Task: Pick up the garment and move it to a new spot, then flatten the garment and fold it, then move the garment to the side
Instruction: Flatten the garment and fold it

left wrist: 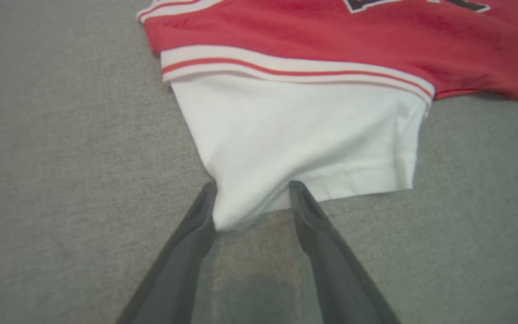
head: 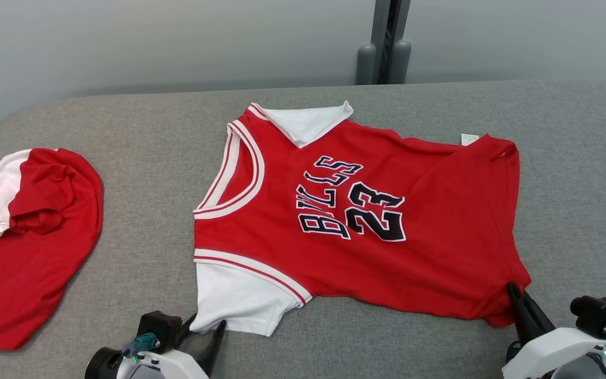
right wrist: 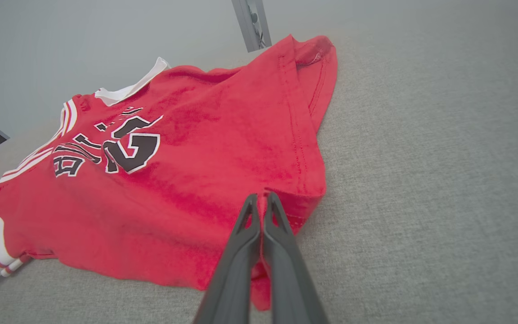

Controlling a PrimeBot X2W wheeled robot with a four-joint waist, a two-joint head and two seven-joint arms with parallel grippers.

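Since the jersey (head: pixel 366 226), spread on the table (head: pixel 571 158), looks light and limp, I grip edges: my right gripper (right wrist: pixel 261 200) clamps the hem corner (right wrist: pixel 306 198); my left gripper (left wrist: pixel 252 202) stands open astride the white sleeve (left wrist: pixel 304 135).

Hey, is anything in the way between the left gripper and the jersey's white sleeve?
Nothing visible. The left gripper is open, its fingers straddling the corner of the white sleeve on the grey surface, with no other object between them. The right gripper is shut on the red hem corner of the jersey.
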